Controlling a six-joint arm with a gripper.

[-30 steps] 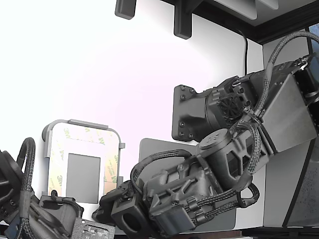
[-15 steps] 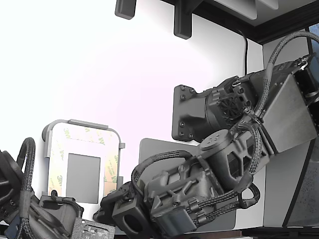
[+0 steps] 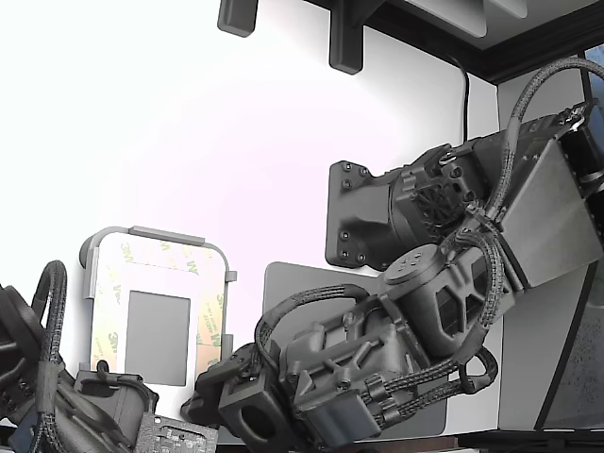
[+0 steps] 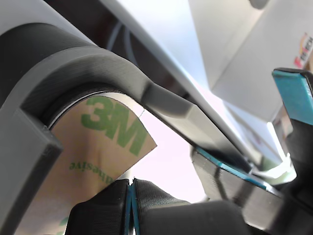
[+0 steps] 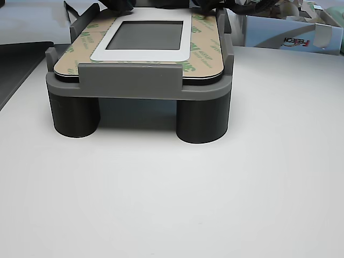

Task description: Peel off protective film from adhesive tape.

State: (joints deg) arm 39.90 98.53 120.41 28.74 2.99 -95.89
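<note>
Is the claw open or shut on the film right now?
Shut on the protective film: the wrist view shows the claw with fingertips pressed together at its edge.

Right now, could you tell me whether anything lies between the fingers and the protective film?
Nothing that shows: in the wrist view the dark fingers meet at the edge of the protective film, seemingly pinching it, though the contact itself is too close to confirm.

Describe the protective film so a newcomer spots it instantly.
Find the grey fixture standing on round legs on the white table. On top, the protective film frames a grey rectangle; only it carries green 3M print.
</note>
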